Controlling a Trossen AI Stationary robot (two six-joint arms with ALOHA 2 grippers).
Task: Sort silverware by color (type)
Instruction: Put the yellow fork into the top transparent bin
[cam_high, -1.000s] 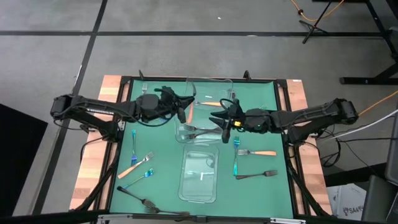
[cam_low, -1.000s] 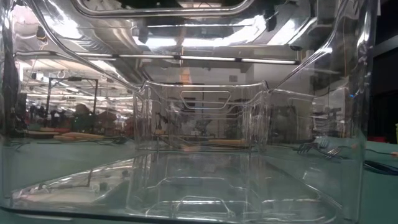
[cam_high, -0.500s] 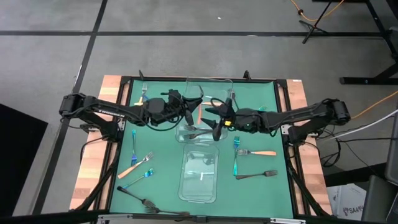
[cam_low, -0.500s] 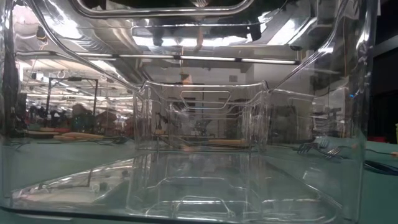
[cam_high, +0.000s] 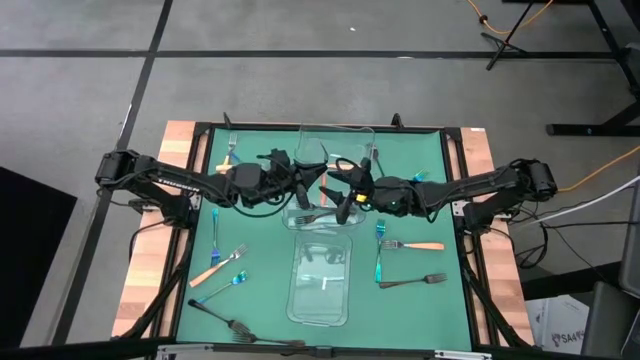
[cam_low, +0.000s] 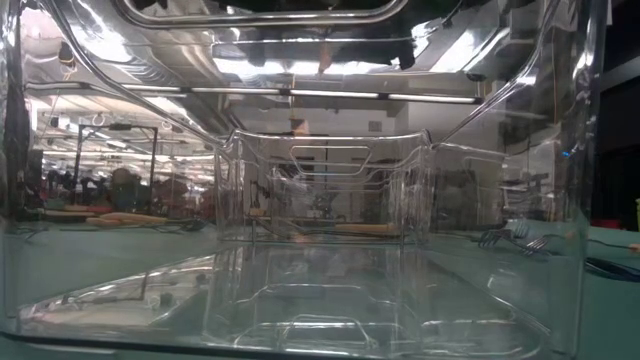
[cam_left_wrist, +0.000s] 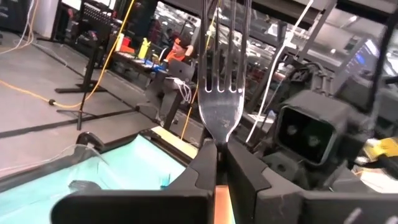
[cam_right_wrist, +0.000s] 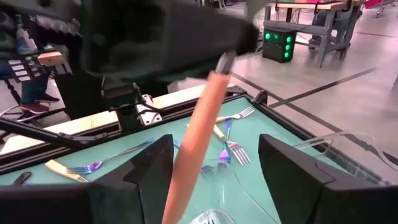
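Over the green mat (cam_high: 260, 225), high view: my left gripper (cam_high: 307, 187) and my right gripper (cam_high: 345, 196) meet above the rear clear plastic container (cam_high: 300, 215), which holds dark grey forks (cam_high: 312, 209). Second clear container (cam_high: 336, 140) in front, both rounded rectangles. Loose on the mat: orange-handled fork (cam_high: 412, 244), blue-teal fork (cam_high: 379, 262), dark fork (cam_high: 411, 281) on my right; orange-handled fork (cam_high: 218, 265), two blue-teal forks, dark forks on my left. A second ago both grippers sat further apart, and my right one has spread wide since.

Low view: only glossy transparent container walls (cam_low: 320, 200) stacked in depth, with fork tines (cam_low: 512, 236) at the right edge; neither gripper can be made out.

Left wrist view: my left fingers (cam_left_wrist: 245, 180) are pressed together, pinching an orange-handled fork (cam_left_wrist: 219, 81) upright, polished silver tines up, my right arm's wrist camera just behind it.

Right wrist view: my right fingers (cam_right_wrist: 298, 171), matte black, are spread; between them, untouched, hangs the smooth orange handle (cam_right_wrist: 196, 143).
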